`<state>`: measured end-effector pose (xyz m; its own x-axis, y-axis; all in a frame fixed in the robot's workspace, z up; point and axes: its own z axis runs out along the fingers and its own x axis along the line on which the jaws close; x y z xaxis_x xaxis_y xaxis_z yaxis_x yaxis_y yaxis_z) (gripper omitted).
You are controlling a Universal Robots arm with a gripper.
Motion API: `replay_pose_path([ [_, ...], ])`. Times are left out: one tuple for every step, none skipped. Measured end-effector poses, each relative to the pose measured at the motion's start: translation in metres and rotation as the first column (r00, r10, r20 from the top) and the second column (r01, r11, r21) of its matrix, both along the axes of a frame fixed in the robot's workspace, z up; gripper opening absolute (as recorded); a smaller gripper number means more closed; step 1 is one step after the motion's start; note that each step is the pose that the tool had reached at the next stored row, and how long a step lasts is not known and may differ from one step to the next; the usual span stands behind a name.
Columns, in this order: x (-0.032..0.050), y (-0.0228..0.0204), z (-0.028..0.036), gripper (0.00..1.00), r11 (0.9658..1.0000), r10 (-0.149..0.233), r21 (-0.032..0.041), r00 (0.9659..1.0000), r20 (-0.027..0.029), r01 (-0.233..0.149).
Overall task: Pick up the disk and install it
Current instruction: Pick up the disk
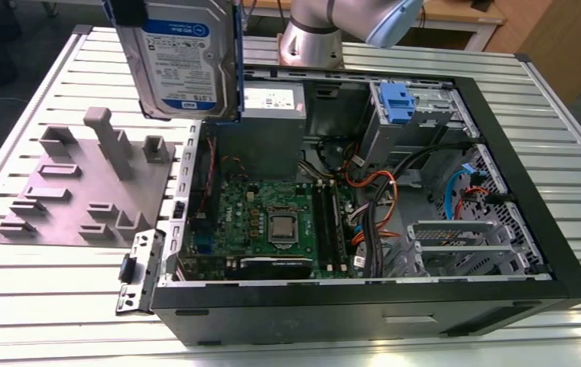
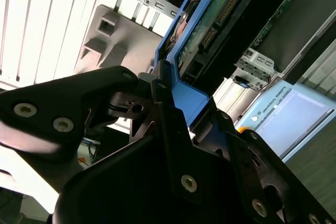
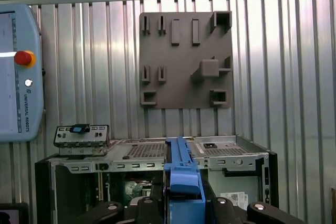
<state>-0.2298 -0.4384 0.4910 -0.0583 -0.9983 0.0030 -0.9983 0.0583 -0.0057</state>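
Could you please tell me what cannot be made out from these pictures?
Exterior view: the silver hard drive in its blue plastic carrier is cut off by the top edge.
First wrist view: the black gripper hides the drive's gripped end; its label is edge-on.

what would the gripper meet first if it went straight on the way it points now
The gripper points down with the disk leading; that would probably reach the open computer case first, at its wall beside the grey fixture plate. Depth is unclear.
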Motion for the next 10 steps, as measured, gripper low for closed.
replay_pose_path([
  [0.0020,0.0000,0.0000,0.36,1.0000,0.000,0.0000,1.0000,0.0001,0.000],
  [0.0040,0.0000,-0.0001,0.36,1.0000,0.000,0.0001,1.0000,0.0001,0.000],
  [0.0058,0.0000,-0.0001,0.36,1.0000,0.000,0.0000,1.0000,0.0001,0.000],
  [0.0077,0.0000,-0.0001,0.36,1.0000,0.000,0.0000,1.0000,0.0001,0.000],
  [0.0093,0.0000,-0.0001,0.36,1.0000,0.000,0.0000,1.0000,0.0001,0.000],
  [0.0106,0.0000,-0.0001,0.36,1.0000,0.000,0.0000,1.0000,0.0000,0.000],
  [0.0117,0.0000,-0.0001,0.36,1.0000,0.000,0.0000,1.0000,0.0000,0.000],
  [0.0126,0.0000,-0.0002,0.36,1.0000,0.000,0.0001,1.0000,0.0001,0.000],
  [0.0132,0.0000,-0.0002,0.36,1.0000,0.000,0.0001,1.0000,0.0001,0.000],
  [0.0136,0.0000,-0.0003,0.36,1.0000,0.000,0.0001,1.0000,0.0002,0.000],
])
